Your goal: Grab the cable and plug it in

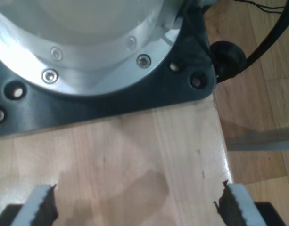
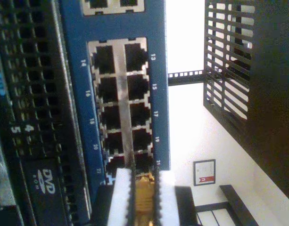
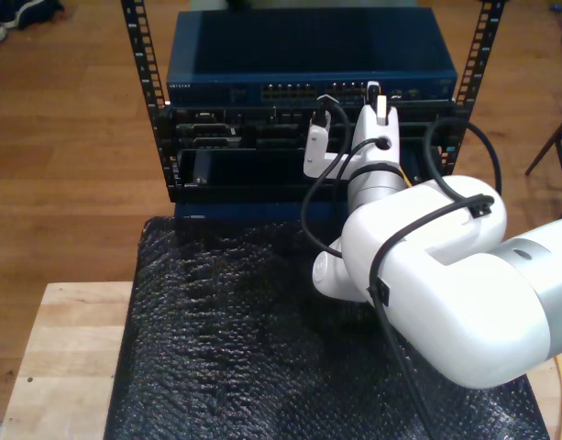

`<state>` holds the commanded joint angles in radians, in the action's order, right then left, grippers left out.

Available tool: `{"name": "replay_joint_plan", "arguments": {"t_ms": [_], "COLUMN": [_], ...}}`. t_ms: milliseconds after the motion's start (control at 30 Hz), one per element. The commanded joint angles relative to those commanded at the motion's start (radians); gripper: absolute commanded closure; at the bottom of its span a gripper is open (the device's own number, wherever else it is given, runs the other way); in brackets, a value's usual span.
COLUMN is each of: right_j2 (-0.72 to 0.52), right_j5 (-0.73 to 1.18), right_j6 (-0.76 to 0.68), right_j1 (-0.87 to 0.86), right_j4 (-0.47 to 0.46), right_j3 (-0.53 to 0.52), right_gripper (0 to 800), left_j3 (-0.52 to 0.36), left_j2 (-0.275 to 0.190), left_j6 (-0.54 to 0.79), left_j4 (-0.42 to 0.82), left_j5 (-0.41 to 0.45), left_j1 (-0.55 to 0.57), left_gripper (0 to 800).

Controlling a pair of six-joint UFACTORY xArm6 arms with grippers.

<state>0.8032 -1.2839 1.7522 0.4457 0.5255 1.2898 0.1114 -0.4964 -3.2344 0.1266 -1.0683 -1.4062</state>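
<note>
The thin yellow-orange cable [image 2: 144,197] is held clamped between the white pads of my second gripper [image 2: 143,200], just short of the blue network switch's ports [image 2: 121,101], where a slight misalignment could jam its plug.

Wooden plank floor [image 3: 70,128], warm brown; pale wooden tabletop [image 3: 60,367]; white wall [image 2: 191,136] bearing small framed notice [image 2: 204,172].

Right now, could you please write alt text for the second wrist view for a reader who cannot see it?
My second gripper, white fingers shut on the yellow cable plug, sits close below a blue network switch with two columns of numbered ports. A black rack panel lies alongside.
</note>
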Motion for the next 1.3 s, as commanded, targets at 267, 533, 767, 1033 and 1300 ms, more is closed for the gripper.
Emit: {"name": "replay_joint_plan", "arguments": {"t_ms": [267, 533, 767, 1033, 1300], "right_j2": [-0.006, -0.074, -0.196, -0.385, -0.609], "right_j5": [0.006, 0.046, 0.164, 0.334, 0.555], "right_j6": [-0.005, -0.006, -0.008, -0.011, -0.008], "right_j1": [-0.003, -0.002, -0.003, -0.006, -0.017], "right_j4": [-0.02, -0.032, -0.046, -0.051, -0.089], "right_j3": [-0.034, -0.103, -0.238, -0.411, -0.571], "right_gripper": [579, 480, 367, 202, 189], "left_j3": [0.0, 0.0, 0.0, 0.0, 0.0], "left_j2": [0.0, 0.0, 0.0, 0.0, 0.0], "left_j6": [-0.002, 0.0, 0.0, 0.0, 0.0], "left_j4": [0.0, 0.0, 0.0, 0.0, 0.0], "left_j5": [0.0, 0.0, 0.0, 0.0, 0.0], "left_j1": [0.0, 0.0, 0.0, 0.0, 0.0], "left_gripper": [0, 0, 0, 0, 0]}}
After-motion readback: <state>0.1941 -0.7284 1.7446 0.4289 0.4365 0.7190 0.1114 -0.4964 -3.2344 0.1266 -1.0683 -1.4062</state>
